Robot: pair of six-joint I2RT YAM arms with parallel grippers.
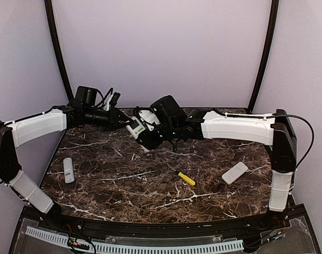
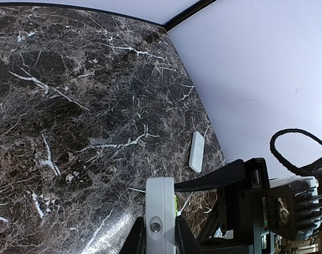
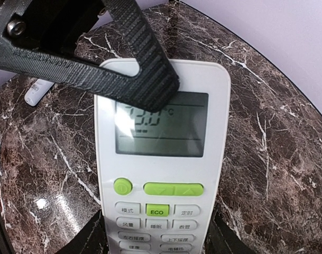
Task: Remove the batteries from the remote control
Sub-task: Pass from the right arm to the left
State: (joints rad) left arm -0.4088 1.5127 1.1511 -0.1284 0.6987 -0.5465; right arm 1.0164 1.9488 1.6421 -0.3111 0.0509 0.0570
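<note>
A white remote control point(image 1: 135, 127) with a grey display and green buttons hangs in the air above the back middle of the table, held between both arms. In the left wrist view the remote control point(image 2: 159, 196) shows edge-on, and my left gripper point(image 2: 160, 226) is shut on its two flat faces. The right wrist view shows the remote control's point(image 3: 161, 159) button face, with my right gripper point(image 3: 155, 237) shut on its long sides near the lower end. One left finger point(image 3: 134, 63) lies across its top. The batteries are hidden.
A small white remote point(image 1: 69, 170) lies at the table's left. A yellow-handled screwdriver point(image 1: 186, 178) lies at centre right, with a white flat piece point(image 1: 235, 172) to its right. The table point(image 1: 150, 185) is dark marble with a curved front edge.
</note>
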